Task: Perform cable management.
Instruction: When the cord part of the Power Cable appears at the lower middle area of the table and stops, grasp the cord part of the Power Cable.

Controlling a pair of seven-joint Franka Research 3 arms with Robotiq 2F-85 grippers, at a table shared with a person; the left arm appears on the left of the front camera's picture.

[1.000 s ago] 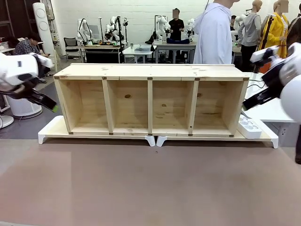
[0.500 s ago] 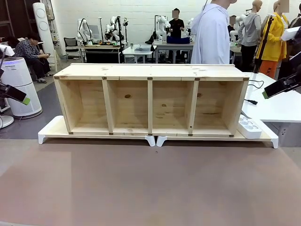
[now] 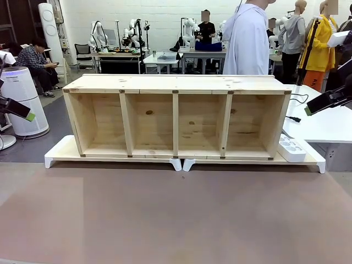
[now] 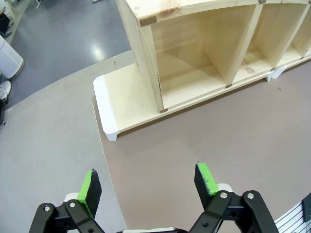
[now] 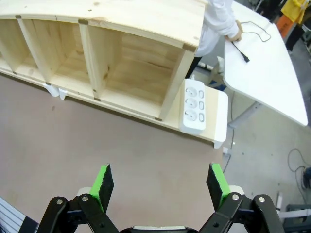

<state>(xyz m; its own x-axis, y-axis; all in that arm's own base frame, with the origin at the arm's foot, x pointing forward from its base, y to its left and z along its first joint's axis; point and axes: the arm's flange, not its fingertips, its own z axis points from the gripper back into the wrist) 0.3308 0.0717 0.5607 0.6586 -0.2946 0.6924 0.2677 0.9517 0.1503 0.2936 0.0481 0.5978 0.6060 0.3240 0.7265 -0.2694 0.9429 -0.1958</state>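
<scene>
The cable (image 3: 296,108) is a thin black cord lying on the white side table (image 3: 322,126) at the right, its plug end (image 3: 295,119) near the shelf's corner. From the right wrist it runs from a person's hand (image 5: 236,33) to the plug (image 5: 244,57). My right gripper (image 3: 309,109) hangs at the right edge above that table, and in its own view my right gripper (image 5: 160,180) is open and holds nothing. My left gripper (image 3: 27,115) sits at the far left edge. Seen from its wrist, the left gripper (image 4: 147,182) is open over the brown tabletop.
A wooden shelf (image 3: 176,82) with several open compartments stands across the table on white platforms (image 3: 60,151). A white power strip (image 3: 291,148) lies at its right end, the same power strip (image 5: 193,107) showing its sockets. A person in a white shirt (image 3: 250,38) stands behind the shelf.
Both arms have pulled back from the shelf toward the picture's edges since a second ago. Over the last half second they have hardly moved.
</scene>
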